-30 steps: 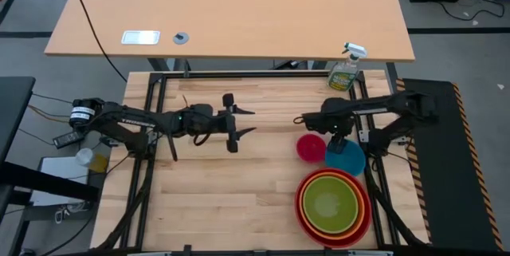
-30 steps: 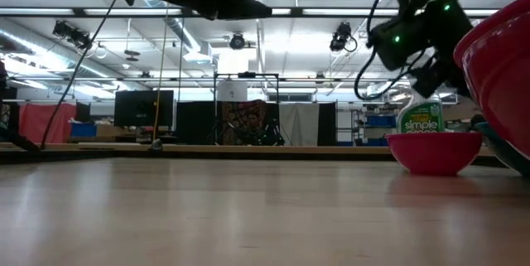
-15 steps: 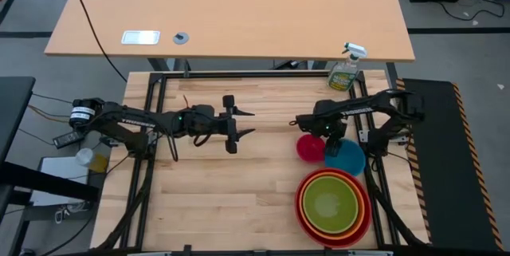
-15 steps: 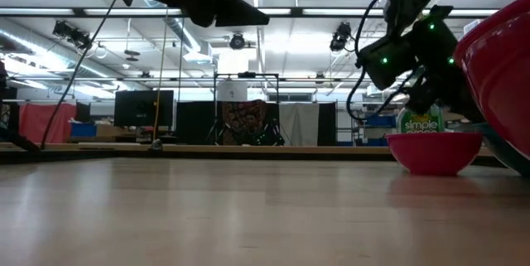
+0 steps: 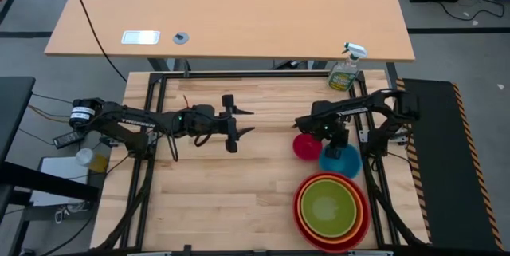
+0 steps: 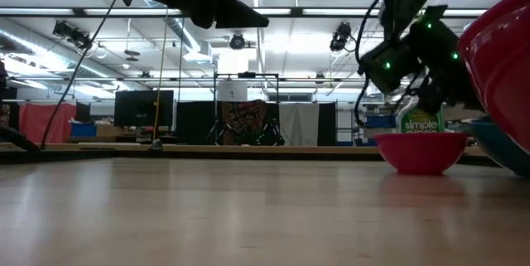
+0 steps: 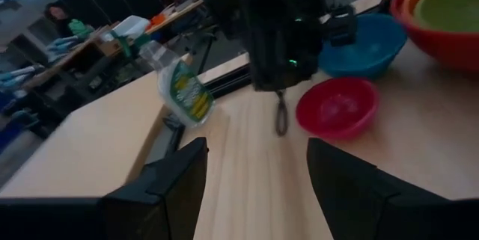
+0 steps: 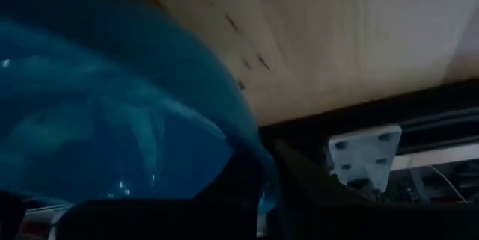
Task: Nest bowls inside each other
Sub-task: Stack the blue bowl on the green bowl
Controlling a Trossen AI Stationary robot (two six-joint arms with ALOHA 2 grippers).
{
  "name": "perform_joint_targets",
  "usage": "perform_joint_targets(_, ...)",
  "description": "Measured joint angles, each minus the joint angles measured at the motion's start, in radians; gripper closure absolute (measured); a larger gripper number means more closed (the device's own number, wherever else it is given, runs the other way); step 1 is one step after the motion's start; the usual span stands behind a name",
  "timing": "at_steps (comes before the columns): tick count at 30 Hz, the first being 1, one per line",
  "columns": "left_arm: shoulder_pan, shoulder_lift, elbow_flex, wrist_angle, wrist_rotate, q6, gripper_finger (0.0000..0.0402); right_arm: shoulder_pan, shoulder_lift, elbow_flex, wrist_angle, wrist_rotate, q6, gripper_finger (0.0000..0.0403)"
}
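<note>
Counted 5 bowls: red [image 5: 303,222], orange [image 5: 362,210] and lime green [image 5: 327,206] (those 3 were nested), 1 blue [image 5: 344,160], 1 pink [image 5: 304,146]. Also 1 spray bottle [image 5: 345,71], 2 arms.

Both arms are dark, jointed tubes with black cables looped along them. The left arm [image 5: 151,120] has a white band near its base, and the right arm [image 5: 362,111] shows small green lights by its wrist. Fingers [image 7: 172,188] are matte black.

Even, bright overhead light on the table [image 5: 239,168]; shadows soft. Ceiling strip lights [image 6: 273,13] glare in low view. Wrist views dim, blurred.
</note>
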Motion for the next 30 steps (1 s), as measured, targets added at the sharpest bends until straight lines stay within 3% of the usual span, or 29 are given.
perform_joint_targets(5,0.006,0.000,0.000,0.000,0.114,-0.025,0.0169,-0.003,-0.069,0.056,-0.004,0.079,0.031,0.0365)
perform_joint_targets(17,0.006,0.000,0.000,0.008,0.116,-0.049,0.0169,-0.007,-0.232,0.262,-0.132,0.158,0.057,0.0374)
perform_joint_targets(25,-0.006,0.000,0.000,0.007,0.115,-0.107,0.0169,0.029,-0.372,0.443,-0.097,0.029,0.152,0.0373)
perform_joint_targets(30,-0.044,0.000,0.001,-0.022,0.116,-0.096,0.0169,0.183,-0.425,0.447,-0.021,-0.123,0.326,0.0372)
